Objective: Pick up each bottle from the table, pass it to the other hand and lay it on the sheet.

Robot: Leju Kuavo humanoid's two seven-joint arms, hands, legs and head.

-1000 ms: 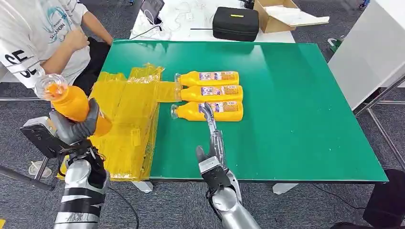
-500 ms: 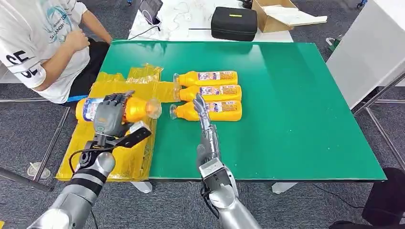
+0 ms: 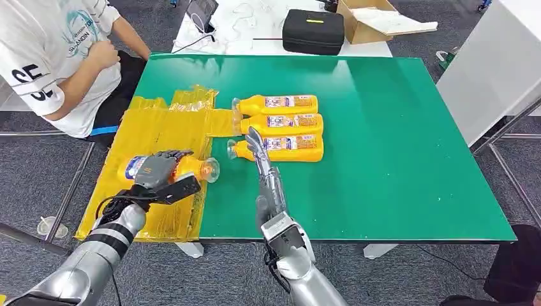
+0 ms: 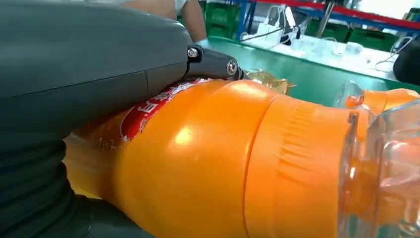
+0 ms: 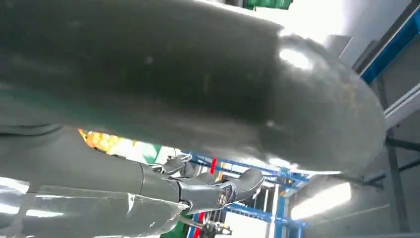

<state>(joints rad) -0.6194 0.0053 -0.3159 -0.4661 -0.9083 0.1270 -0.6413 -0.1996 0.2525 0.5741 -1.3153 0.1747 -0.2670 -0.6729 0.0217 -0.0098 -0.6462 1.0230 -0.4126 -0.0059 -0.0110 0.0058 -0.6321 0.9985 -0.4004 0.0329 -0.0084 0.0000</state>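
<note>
Head view shows the left hand (image 3: 155, 171) at lower left of the frame, fingers wrapped over an orange plastic bottle with a clear cap and a white-and-blue label (image 3: 191, 169), which lies on its side, cap pointing toward frame centre, over the right edge of the crinkled yellow plastic sheet (image 3: 156, 131); whether the bottle rests on the sheet or hangs just above it cannot be told. Left wrist view has the same bottle close up (image 4: 208, 163), with a grey finger (image 4: 99, 69) pressed across its red-and-white label. At centre of the head view the right hand (image 3: 258, 156) reaches up the frame with fingers straight and together, holding nothing, its fingertips (image 3: 251, 134) over the neck end of the nearest of three more orange bottles (image 3: 281, 122). Those three lie side by side in a row on the green tabletop (image 3: 395, 140), caps toward the sheet, the top two caps at the sheet's edge. A person in a white printed T-shirt (image 3: 48, 57) sits at upper left beside the table. A black zipped case (image 3: 313, 30) and an open cardboard box (image 3: 373, 19) sit on a white surface at the top.
</note>
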